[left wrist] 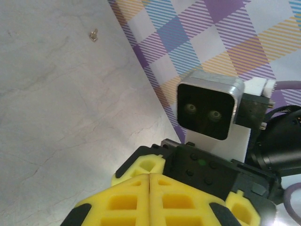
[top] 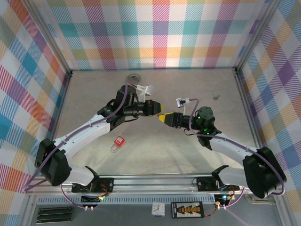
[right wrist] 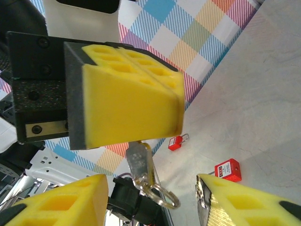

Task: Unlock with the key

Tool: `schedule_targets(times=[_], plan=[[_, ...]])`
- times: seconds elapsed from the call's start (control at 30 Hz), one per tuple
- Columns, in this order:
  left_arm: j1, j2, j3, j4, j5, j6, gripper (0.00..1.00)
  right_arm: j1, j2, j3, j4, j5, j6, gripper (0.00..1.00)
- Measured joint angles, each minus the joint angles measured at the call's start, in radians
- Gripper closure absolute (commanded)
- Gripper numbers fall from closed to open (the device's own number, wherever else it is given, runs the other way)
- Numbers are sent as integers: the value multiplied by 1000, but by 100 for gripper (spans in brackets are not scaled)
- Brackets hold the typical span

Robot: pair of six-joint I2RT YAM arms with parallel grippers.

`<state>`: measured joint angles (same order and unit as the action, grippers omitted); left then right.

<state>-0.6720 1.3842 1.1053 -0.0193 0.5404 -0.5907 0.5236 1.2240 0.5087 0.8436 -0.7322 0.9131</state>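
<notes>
Your left gripper (left wrist: 149,181) has its yellow pads pressed flat together, seam to seam. In the right wrist view those pads pinch the blade of the silver key (right wrist: 139,160), which hangs down below them with its ring at the bottom. Your right gripper (right wrist: 148,183) stands open, one yellow finger on each side of the dangling key; I cannot tell whether either finger touches it.

In the top view the two grippers meet nose to nose above the middle of the table (top: 188,155). Your left arm runs from its base at the near left, up and across to the right, with the wrist turned so the fingers point right and slightly toward you. Your right arm sweeps in from the near right, elbow low, forearm rising to the left, fingers aimed at the left gripper.

The red padlock (top: 119,140) lies flat on the table, under your left forearm's line and well apart from both grippers.
</notes>
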Motion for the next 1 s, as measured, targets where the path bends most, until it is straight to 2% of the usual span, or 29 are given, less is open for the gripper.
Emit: schedule_targets(times=[0.43, 1.0], plan=[[-4, -73, -110, 139, -56, -53, 100, 29, 77, 41, 132, 27, 70, 66], [-21, -130, -208, 280, -176, -109, 100, 66, 126, 55, 211, 43, 124, 75]])
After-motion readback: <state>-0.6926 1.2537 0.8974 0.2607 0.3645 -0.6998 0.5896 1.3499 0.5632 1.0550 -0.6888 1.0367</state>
